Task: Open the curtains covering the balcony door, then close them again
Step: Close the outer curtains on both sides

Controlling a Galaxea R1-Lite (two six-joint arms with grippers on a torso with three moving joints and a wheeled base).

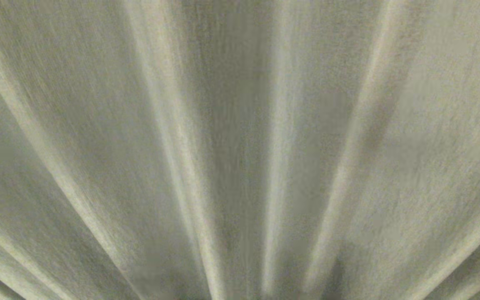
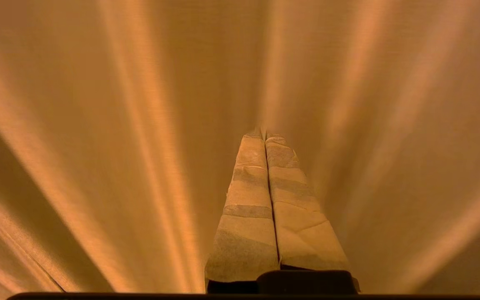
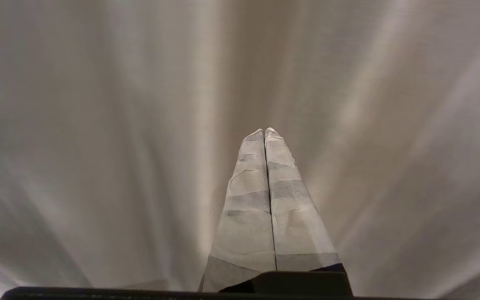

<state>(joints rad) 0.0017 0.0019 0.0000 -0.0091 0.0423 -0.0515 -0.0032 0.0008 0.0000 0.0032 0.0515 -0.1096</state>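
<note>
Both pincers closed on nothing — left pincer [image 2: 265, 134] and right pincer [image 3: 264, 131] point straight at the curtains [image 1: 240, 125], drawn right in front, folds running vertically — neither arm looks nearer.

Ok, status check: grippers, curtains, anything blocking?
Left gripper shut, empty, pointed at the curtains. Right gripper shut, empty, same. Curtains fill every view; door not visible. No obstruction seen.

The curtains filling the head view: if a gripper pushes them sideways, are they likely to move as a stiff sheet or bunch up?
Probably bunch: the curtains hang in deep soft pleats, so a push likely gathers folds rather than shifting a panel. The coarse weave looks thick, so likely fairly heavy, yet not slippery against taped fingers.
</note>
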